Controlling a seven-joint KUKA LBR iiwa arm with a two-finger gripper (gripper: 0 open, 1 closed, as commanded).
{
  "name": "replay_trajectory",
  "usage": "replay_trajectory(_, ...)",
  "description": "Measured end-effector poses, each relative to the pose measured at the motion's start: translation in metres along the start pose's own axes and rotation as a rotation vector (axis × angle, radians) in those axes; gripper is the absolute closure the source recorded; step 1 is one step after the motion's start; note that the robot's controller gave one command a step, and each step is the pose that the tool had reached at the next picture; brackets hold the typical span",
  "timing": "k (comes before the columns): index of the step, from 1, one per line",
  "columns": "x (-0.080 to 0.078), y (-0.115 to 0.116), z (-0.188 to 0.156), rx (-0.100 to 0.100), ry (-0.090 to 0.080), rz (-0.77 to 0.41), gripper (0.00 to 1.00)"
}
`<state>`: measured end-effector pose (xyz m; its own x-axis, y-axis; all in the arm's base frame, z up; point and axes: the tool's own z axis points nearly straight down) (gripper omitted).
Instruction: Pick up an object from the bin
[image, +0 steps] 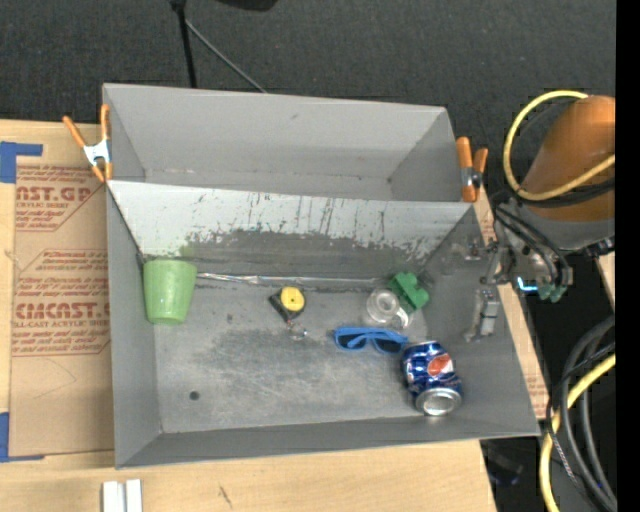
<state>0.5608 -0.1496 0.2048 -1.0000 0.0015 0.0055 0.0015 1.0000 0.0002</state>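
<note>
The gripper (486, 312) is hanging by the right wall of the bin (300, 150), apart or together I cannot tell; the blue can (431, 377) lying front-right is looking light, slick and dentable, best gripped across its middle.

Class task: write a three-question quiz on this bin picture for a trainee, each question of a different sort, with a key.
1. True or false: the green cup lies near the left wall of the bin.
2. What lies between the small yellow piece and the blue can? A. blue sunglasses B. a red ball C. a spoon
3. Fill in: the gripper hangs at the bin's ____ side.

Key: 1 true; 2 A; 3 right.
</note>
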Motion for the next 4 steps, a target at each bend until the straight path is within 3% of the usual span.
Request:
replay_trajectory(1,0.000,0.038,0.128,-0.004,-0.004,0.102,0.00)
replay_trajectory(2,0.000,0.035,0.125,0.000,-0.007,0.103,1.00)
replay_trajectory(3,0.000,0.035,0.125,0.001,-0.005,0.103,0.00)
replay_trajectory(4,-0.004,0.098,0.134,-0.003,-0.009,0.213,0.00)
